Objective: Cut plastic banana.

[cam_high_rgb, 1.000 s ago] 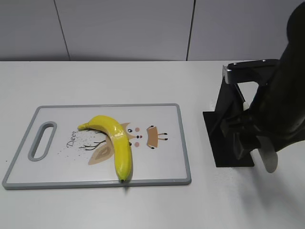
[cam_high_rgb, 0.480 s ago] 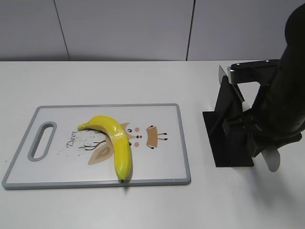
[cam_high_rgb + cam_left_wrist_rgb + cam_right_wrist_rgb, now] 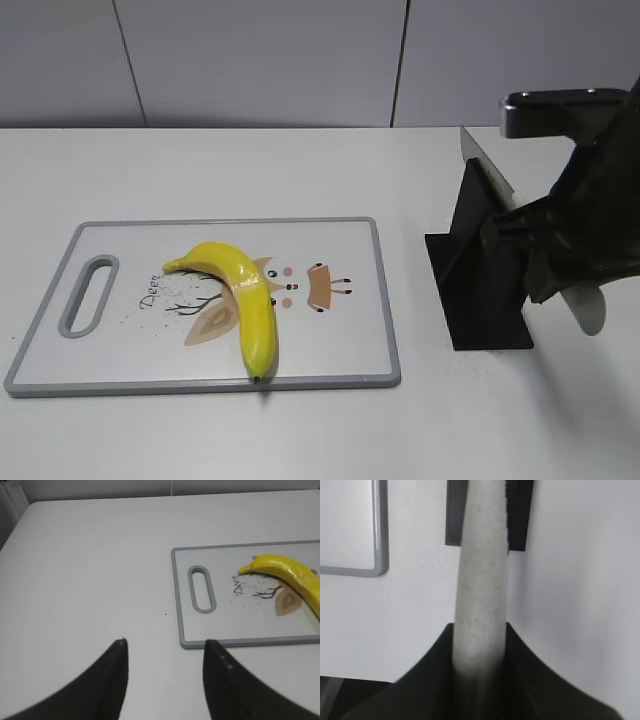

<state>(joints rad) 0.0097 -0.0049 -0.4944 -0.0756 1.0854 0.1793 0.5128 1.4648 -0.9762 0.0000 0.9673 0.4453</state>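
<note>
A plastic banana [image 3: 243, 303] lies uncut on a gray-rimmed cutting board [image 3: 385, 300] printed "Deer", on a white counter [image 3: 250, 170]. The right gripper [image 3: 480, 645] has its fingers clamped on a knife [image 3: 500, 190] handle, at the black knife stand [image 3: 478, 280]. Next, judging by this, carry the blade over the banana. The left gripper [image 3: 165, 652] hangs empty, fingers apart.

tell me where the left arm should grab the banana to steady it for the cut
Grip the plastic banana near its stem end, coming from above with the open left gripper, fingers across its width. It lies flat on the cutting board, stem toward the handle slot, which is the left arm's side. That likely leaves the lower stretch free for the knife.
</note>
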